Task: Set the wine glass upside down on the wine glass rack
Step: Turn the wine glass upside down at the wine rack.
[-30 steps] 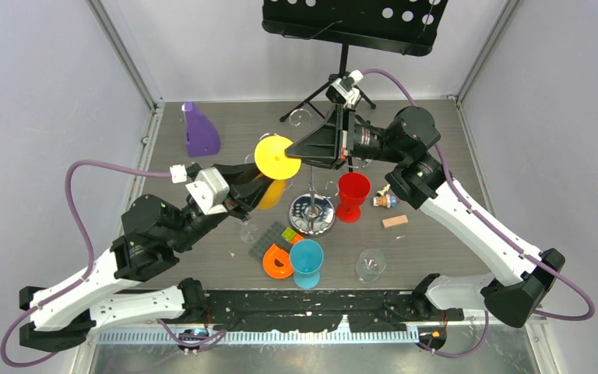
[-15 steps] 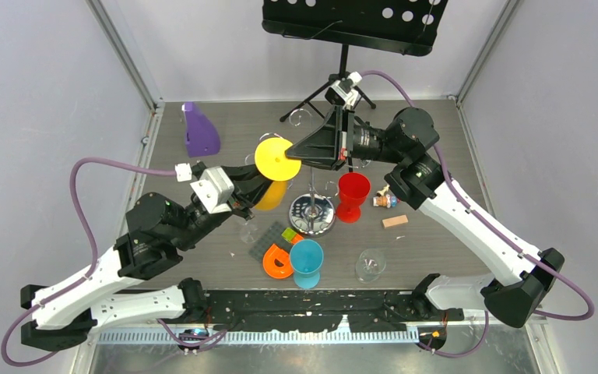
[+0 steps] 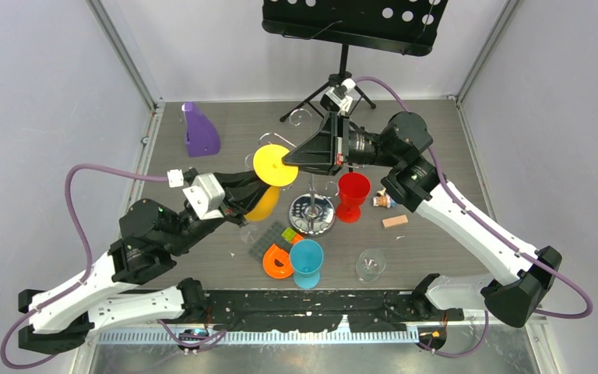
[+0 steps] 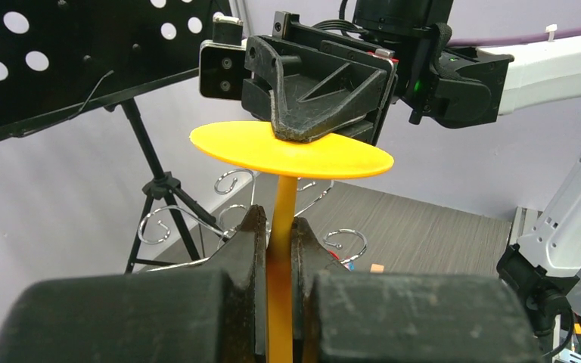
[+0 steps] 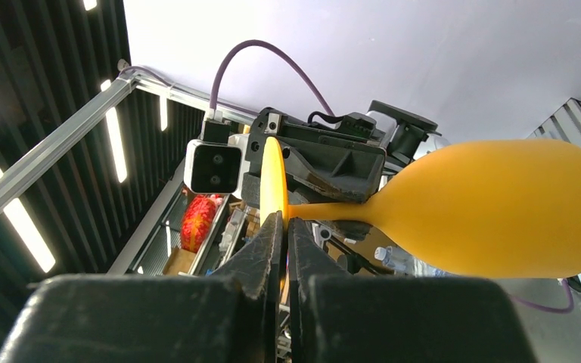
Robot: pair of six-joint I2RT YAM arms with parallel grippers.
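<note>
A yellow wine glass [image 3: 274,165] hangs upside down above the table, foot up and bowl [image 5: 492,208] down. My left gripper [image 4: 278,219] is shut on its stem [image 4: 284,198], just under the round foot [image 4: 291,151]. From the other side my right gripper [image 5: 282,219] is shut on the rim of that foot [image 5: 271,178]. The wine glass rack stands just right of the glass: mirror base [image 3: 312,215], thin post, curled chrome arms [image 4: 231,181] behind the stem. In the top view the left gripper [image 3: 255,187] sits below the foot and the right gripper [image 3: 288,159] at its edge.
A red cup [image 3: 353,195] stands beside the rack base, a blue cup [image 3: 306,261] and an orange piece [image 3: 276,262] nearer me, a clear glass [image 3: 371,265] front right. A purple object [image 3: 199,131] lies back left. The black music stand [image 3: 342,70] is behind the rack.
My left gripper's jaws have closed onto the stem. Both arms and the glass have hardly moved. The right gripper has kept its hold on the foot.
</note>
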